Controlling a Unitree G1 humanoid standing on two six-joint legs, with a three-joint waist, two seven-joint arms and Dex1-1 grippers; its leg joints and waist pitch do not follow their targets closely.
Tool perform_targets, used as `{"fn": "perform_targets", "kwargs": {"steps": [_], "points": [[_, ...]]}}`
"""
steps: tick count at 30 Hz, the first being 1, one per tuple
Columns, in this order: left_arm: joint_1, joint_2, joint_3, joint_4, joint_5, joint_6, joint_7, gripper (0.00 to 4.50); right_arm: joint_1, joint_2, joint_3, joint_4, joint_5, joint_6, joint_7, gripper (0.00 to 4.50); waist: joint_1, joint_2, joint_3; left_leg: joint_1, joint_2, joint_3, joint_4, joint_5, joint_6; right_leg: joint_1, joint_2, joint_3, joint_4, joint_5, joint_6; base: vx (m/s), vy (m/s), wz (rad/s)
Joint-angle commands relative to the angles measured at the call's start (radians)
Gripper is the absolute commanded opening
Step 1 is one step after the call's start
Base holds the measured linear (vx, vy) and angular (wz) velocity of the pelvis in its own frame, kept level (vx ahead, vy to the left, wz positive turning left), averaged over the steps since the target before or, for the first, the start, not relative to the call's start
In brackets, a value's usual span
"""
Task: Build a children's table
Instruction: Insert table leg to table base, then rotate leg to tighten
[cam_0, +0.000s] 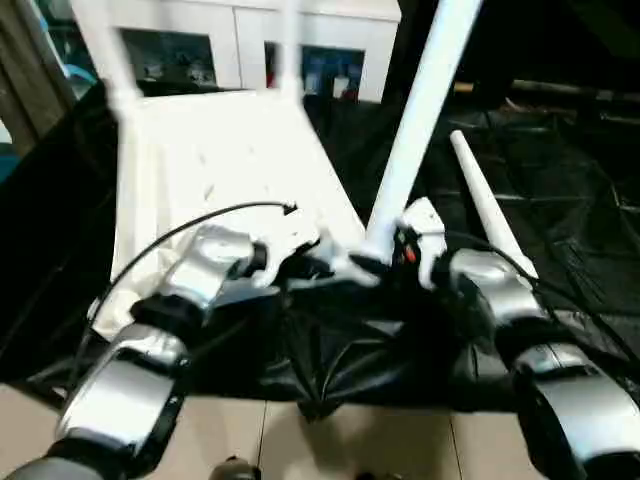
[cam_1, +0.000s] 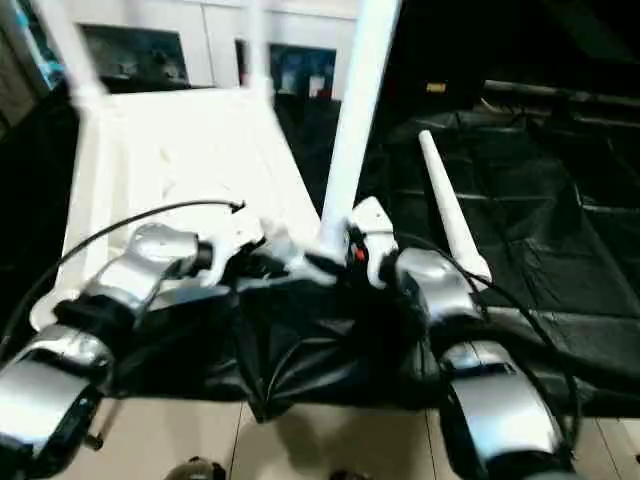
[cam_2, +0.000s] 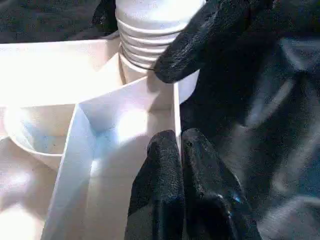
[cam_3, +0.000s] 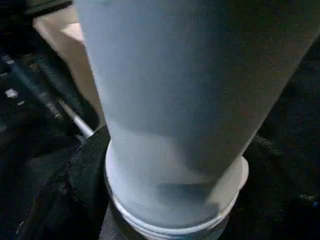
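The white tabletop (cam_0: 220, 160) lies underside up on a black cloth. Two white legs (cam_0: 105, 50) (cam_0: 288, 50) stand at its far corners. A third leg (cam_0: 420, 110) rises tilted from the near right corner socket, and its ribbed end (cam_2: 150, 30) sits at that socket. My right gripper (cam_0: 388, 255) is at this leg's base, close against the tube (cam_3: 175, 100). My left gripper (cam_2: 181, 150) is shut on the thin rim wall of the tabletop right beside that corner. A loose leg (cam_0: 485, 205) lies on the cloth to the right.
The black cloth (cam_0: 560, 180) covers the work surface, and its wrinkled front edge hangs over a light floor (cam_0: 330, 440). A white glass-door cabinet (cam_0: 240, 40) stands behind the tabletop. A black cable (cam_0: 200, 225) arcs over my left forearm.
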Motion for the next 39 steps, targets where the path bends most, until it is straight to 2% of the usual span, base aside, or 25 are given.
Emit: {"fn": "perform_targets", "kwargs": {"steps": [1, 3, 4, 8, 10, 14, 18, 20, 21, 24, 25, 28, 30, 31, 32, 33, 35, 37, 39], "points": [[0.000, -0.004, -0.005, -0.057, -0.036, -0.042, -0.076, 0.00, 0.020, -0.033, 0.009, -0.068, 0.020, 0.000, 0.072, 3.59, -0.002, 0.006, -0.073, 0.028, 0.025, -0.005, -0.068, -0.281, 0.044, 0.066, -0.053, 0.047, -0.061, -0.224, -0.225, 0.000, 0.000, 0.00], [0.007, 0.006, -0.006, -0.067, -0.040, -0.043, -0.092, 0.00, 0.035, -0.041, 0.016, -0.094, 0.027, 0.004, 0.107, 3.59, -0.001, 0.005, -0.074, 0.032, 0.025, -0.005, -0.068, -0.290, 0.040, 0.062, -0.052, 0.048, -0.063, -0.242, -0.215, 0.000, 0.000, 0.00], [0.008, 0.009, -0.007, -0.068, -0.039, -0.044, -0.095, 0.00, 0.040, -0.044, 0.022, -0.097, 0.025, 0.007, 0.118, 3.42, 0.000, 0.004, -0.074, 0.029, 0.025, -0.005, -0.068, -0.281, 0.039, 0.063, -0.053, 0.049, -0.062, -0.239, -0.213, 0.000, 0.000, 0.00], [0.011, 0.015, -0.007, -0.070, -0.039, -0.047, -0.098, 0.00, 0.052, -0.043, 0.023, -0.107, 0.025, 0.019, 0.137, 3.31, 0.000, 0.002, -0.076, 0.026, 0.023, -0.005, -0.066, -0.261, 0.038, 0.064, -0.054, 0.049, -0.061, -0.241, -0.207, 0.000, 0.000, 0.00], [0.014, 0.015, -0.006, -0.073, -0.039, -0.046, -0.099, 0.00, 0.058, -0.041, 0.022, -0.113, 0.026, 0.023, 0.144, 3.03, 0.001, 0.002, -0.078, 0.024, 0.022, -0.006, -0.064, -0.239, 0.044, 0.065, -0.052, 0.048, -0.058, -0.215, -0.209, 0.000, 0.000, 0.00], [0.023, 0.013, -0.003, -0.085, -0.036, -0.040, -0.104, 0.00, 0.081, -0.039, 0.029, -0.140, 0.029, 0.038, 0.156, 2.79, 0.001, 0.000, -0.081, 0.021, 0.021, -0.005, -0.061, -0.203, 0.056, 0.068, -0.051, 0.047, -0.049, -0.162, -0.221, 0.000, 0.000, 0.00], [0.027, 0.012, -0.001, -0.086, -0.035, -0.033, -0.092, 0.00, 0.093, -0.032, 0.026, -0.145, 0.030, 0.048, 0.147, 2.77, 0.001, -0.001, -0.082, 0.020, 0.021, -0.005, -0.059, -0.190, 0.064, 0.068, -0.051, 0.047, -0.046, -0.141, -0.229, 0.000, 0.000, 0.00], [0.021, 0.003, 0.009, -0.070, -0.028, -0.019, -0.047, 0.00, 0.095, -0.015, 0.006, -0.128, 0.036, 0.072, 0.090, 2.76, 0.000, 0.000, -0.080, 0.022, 0.022, -0.005, -0.060, -0.202, 0.058, 0.067, -0.051, 0.047, -0.048, -0.162, -0.226, 0.000, 0.000, 0.00], [0.003, -0.011, 0.024, -0.041, -0.017, 0.002, 0.025, 0.00, 0.091, 0.010, -0.027, -0.102, 0.049, 0.103, 0.004, 2.76, -0.002, 0.000, -0.079, 0.021, 0.022, -0.006, -0.061, -0.216, 0.051, 0.066, -0.052, 0.047, -0.050, -0.187, -0.219, 0.000, 0.000, 0.00], [-0.031, -0.040, 0.054, 0.004, -0.014, 0.034, 0.130, 0.00, 0.086, 0.040, -0.047, -0.063, 0.036, 0.116, -0.127, 2.75, -0.010, -0.003, -0.074, 0.024, 0.016, -0.007, -0.062, -0.264, 0.024, 0.060, -0.055, 0.049, -0.065, -0.291, -0.190, 0.000, 0.000, 0.00], [-0.038, -0.046, 0.059, 0.012, -0.011, 0.045, 0.153, 0.00, 0.086, 0.048, -0.049, -0.056, 0.033, 0.116, -0.158, 2.75, -0.012, -0.004, -0.074, 0.027, 0.013, -0.010, -0.063, -0.282, 0.010, 0.060, -0.056, 0.049, -0.072, -0.359, -0.163, 0.000, 0.000, 0.00], [-0.061, -0.069, 0.069, 0.038, -0.003, 0.073, 0.226, 0.00, 0.077, 0.077, -0.064, -0.029, 0.024, 0.120, -0.273, 2.75, -0.018, -0.006, -0.072, 0.026, 0.012, -0.012, -0.065, -0.299, 0.004, 0.059, -0.056, 0.047, -0.078, -0.398, -0.143, 0.000, 0.000, 0.00], [-0.108, -0.128, 0.091, 0.093, 0.008, 0.125, 0.401, 0.00, 0.040, 0.145, -0.099, 0.028, 0.018, 0.146, -0.505, 2.75, -0.023, -0.003, -0.071, 0.026, 0.011, -0.012, -0.066, -0.299, 0.000, 0.053, -0.053, 0.048, -0.080, -0.410, -0.136, 0.000, 0.000, 0.00], [-0.122, -0.149, 0.099, 0.108, 0.009, 0.137, 0.458, 0.00, 0.025, 0.168, -0.112, 0.047, 0.019, 0.155, -0.573, 2.75, -0.030, -0.003, -0.071, 0.028, 0.011, -0.015, -0.067, -0.308, -0.015, 0.052, -0.053, 0.046, -0.080, -0.427, -0.136, 0.000, 0.000, 0.00], [-0.132, -0.173, 0.105, 0.117, 0.007, 0.144, 0.501, 0.00, 0.008, 0.195, -0.122, 0.070, 0.025, 0.165, -0.617, 2.75, -0.032, 0.003, -0.071, 0.027, 0.009, -0.016, -0.067, -0.314, -0.017, 0.053, -0.053, 0.044, -0.083, -0.438, -0.133, 0.000, 0.000, 0.00], [-0.137, -0.183, 0.106, 0.124, 0.006, 0.145, 0.515, 0.00, 0.000, 0.207, -0.126, 0.080, 0.026, 0.169, -0.630, 2.75, -0.033, 0.000, -0.071, 0.027, 0.008, -0.017, -0.066, -0.323, -0.017, 0.055, -0.054, 0.042, -0.087, -0.456, -0.123, 0.000, 0.000, 0.00], [-0.142, -0.204, 0.108, 0.132, 0.004, 0.146, 0.534, 0.00, -0.007, 0.230, -0.116, 0.085, 0.018, 0.157, -0.621, 2.75, -0.033, -0.004, -0.074, 0.021, 0.007, -0.016, -0.065, -0.313, 0.000, 0.059, -0.052, 0.042, -0.087, -0.428, -0.117, 0.000, 0.000, 0.00], [-0.139, -0.221, 0.102, 0.130, 0.007, 0.140, 0.531, 0.00, -0.007, 0.253, -0.106, 0.078, 0.019, 0.142, -0.594, 2.75, -0.027, -0.005, -0.076, 0.025, 0.007, -0.012, -0.062, -0.300, 0.021, 0.056, -0.051, 0.044, -0.084, -0.373, -0.132, 0.000, 0.000, 0.00], [-0.132, -0.222, 0.096, 0.120, 0.009, 0.128, 0.513, 0.00, -0.011, 0.262, -0.113, 0.070, 0.040, 0.141, -0.561, 3.31, -0.026, -0.005, -0.077, 0.020, 0.007, -0.012, -0.063, -0.282, 0.029, 0.060, -0.049, 0.044, -0.079, -0.341, -0.143, 0.000, 0.000, 0.00]]}}
